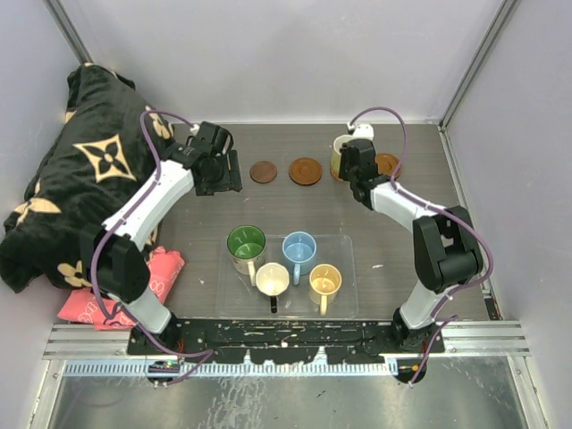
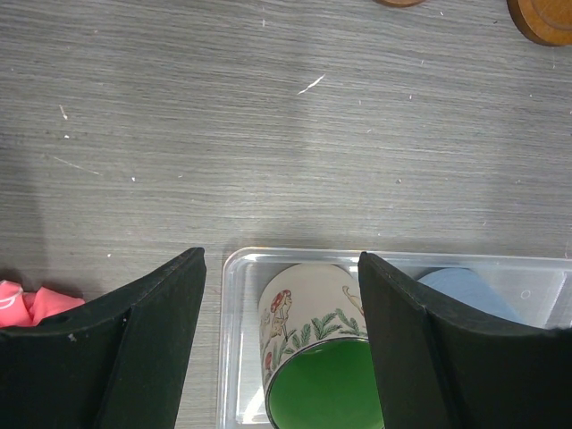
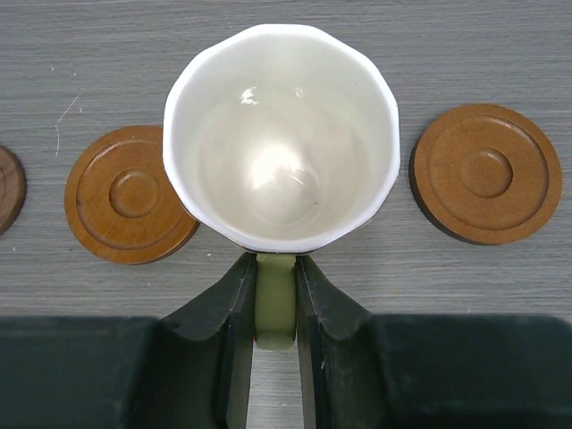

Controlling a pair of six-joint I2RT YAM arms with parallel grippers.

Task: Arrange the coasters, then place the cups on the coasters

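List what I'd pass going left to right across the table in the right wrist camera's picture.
A dark brown coaster, cut off by the left edge → an orange-brown coaster → the white-inside cup → a second orange-brown coaster.

Grey wood-grain table (image 1: 393,250) holds dark coaster (image 1: 263,172), orange-brown coaster (image 1: 305,171), third coaster (image 1: 388,164) at rear; clear tray (image 1: 344,255) centre; black cloth (image 1: 80,179), pink cloth (image 1: 89,304) left.

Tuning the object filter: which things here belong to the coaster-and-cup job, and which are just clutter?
Job: dark coaster, middle coaster, right coaster; white-inside cup held by right gripper; green cup, blue cup, cream cup, yellow cup.
Clutter: clear tray, black patterned cloth, pink cloth.
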